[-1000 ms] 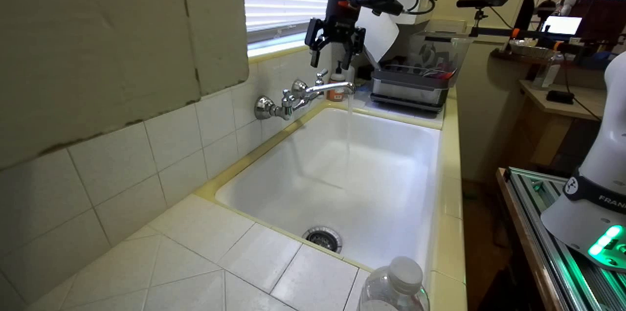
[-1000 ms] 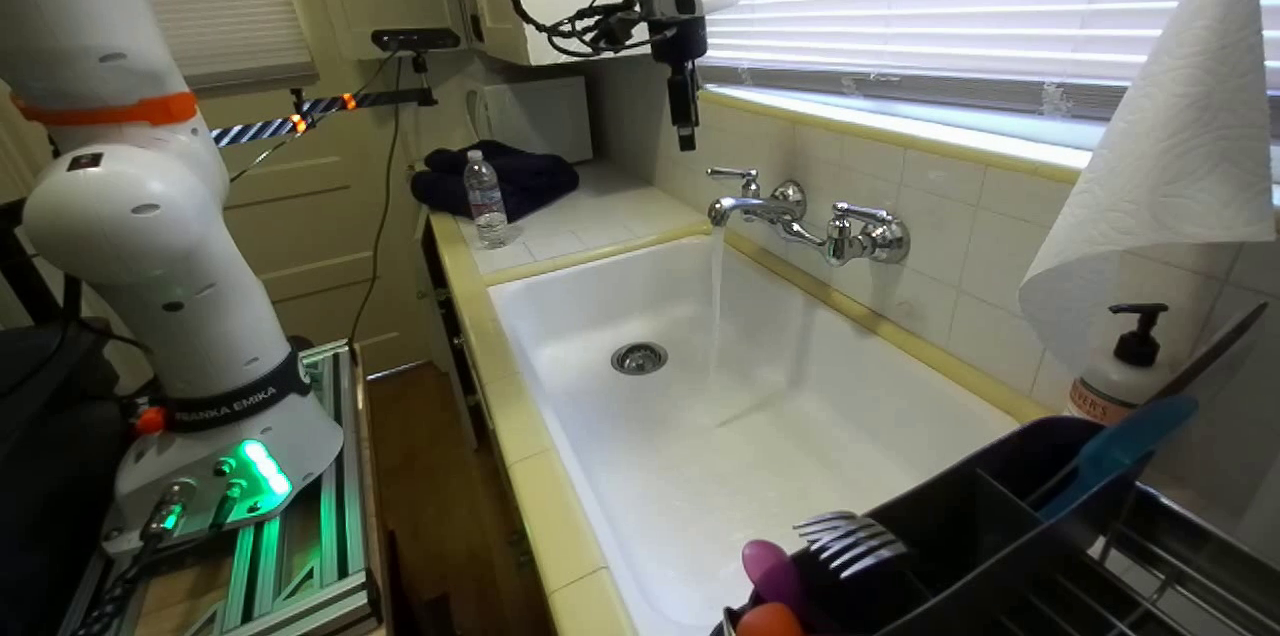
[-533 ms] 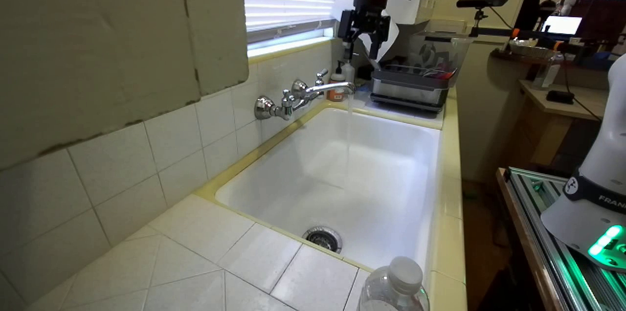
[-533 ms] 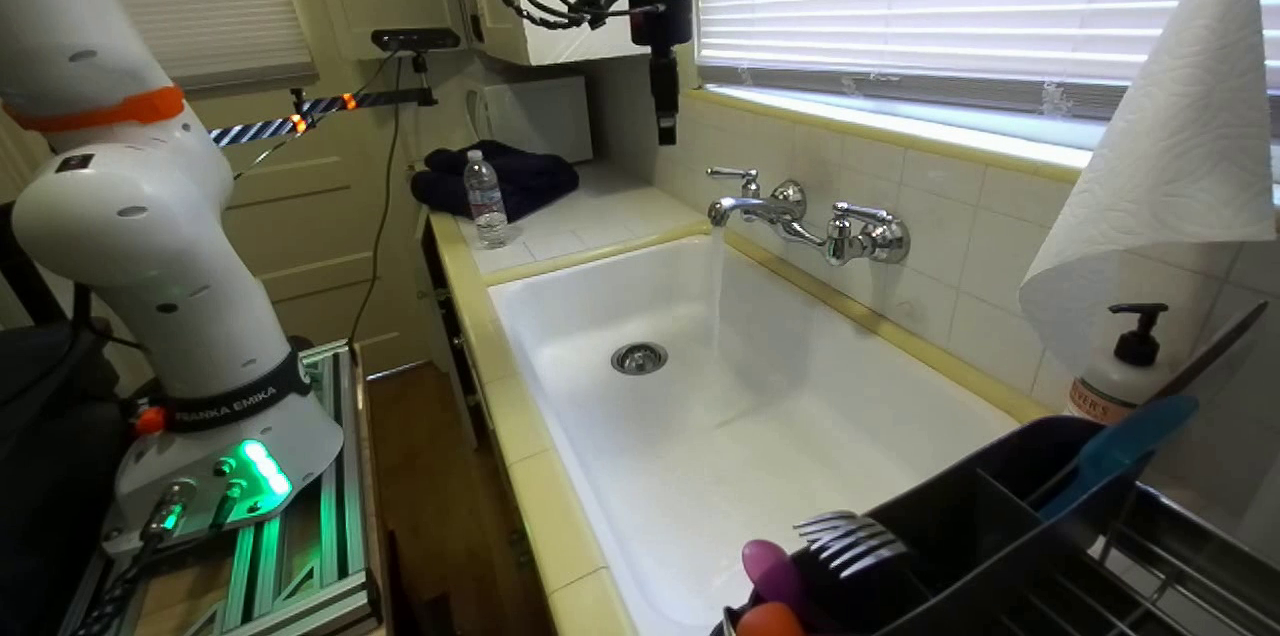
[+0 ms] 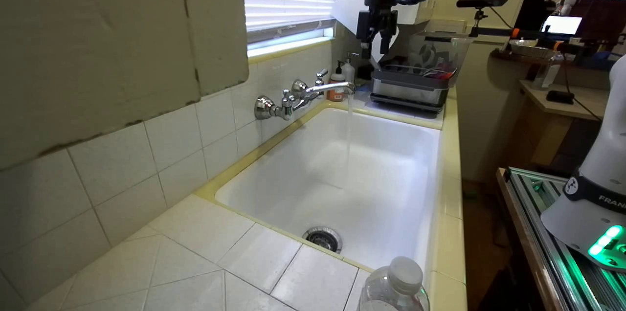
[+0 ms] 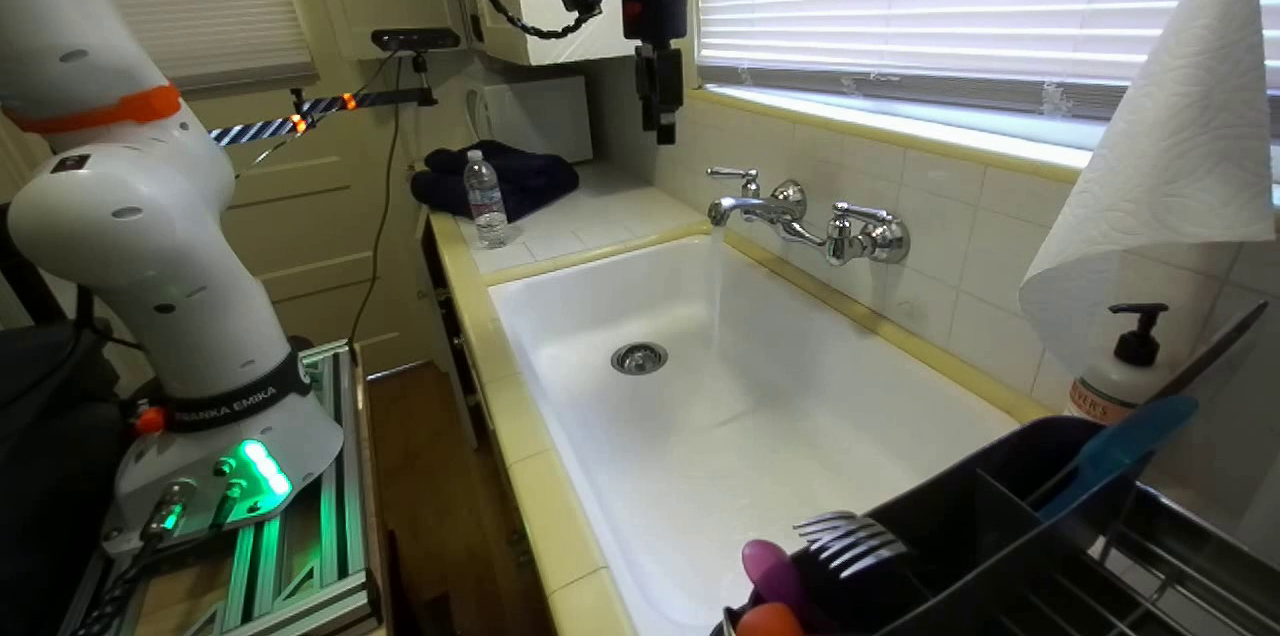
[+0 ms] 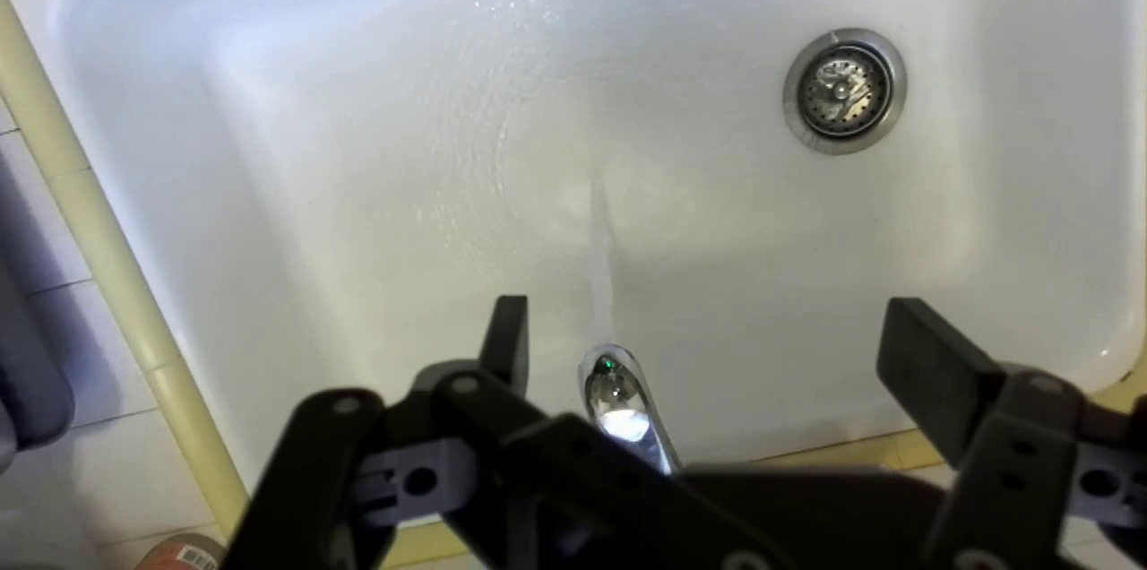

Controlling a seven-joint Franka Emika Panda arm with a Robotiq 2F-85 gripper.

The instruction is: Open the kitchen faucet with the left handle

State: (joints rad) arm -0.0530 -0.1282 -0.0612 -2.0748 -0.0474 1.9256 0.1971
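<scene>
Wrist view: A gripper (image 7: 706, 341) hangs with its fingers (image 7: 936, 373) spread wide, the tip of a chrome spout (image 7: 618, 395) showing below between them as water (image 7: 601, 292) streams into a white sink (image 7: 340, 149). In both exterior views the gripper points down, above the kitchen faucet (image 6: 783, 213) and apart from it. Mounted on a tiled wall (image 6: 940, 216), the faucet carries its left handle (image 6: 742, 174) on the far side of the spout in an exterior view, its right handle (image 6: 842, 234) on the near side. The drain (image 6: 640, 358) lies toward the sink's far left. On the far counter (image 6: 615, 201), a clear bottle (image 6: 486, 201) stands upright near a dark cloth (image 6: 545, 181). At near right, a fork (image 6: 855, 541) and a pink utensil (image 6: 770, 566) rise from a black caddy (image 6: 950, 566) near a soap dispenser (image 6: 1115, 381) and a white paper towel (image 6: 1170, 116). The robot's base (image 6: 230, 486) glows green at left. In an exterior view, a person (image 5: 535, 8) in a dark cap appears at far right.
</scene>
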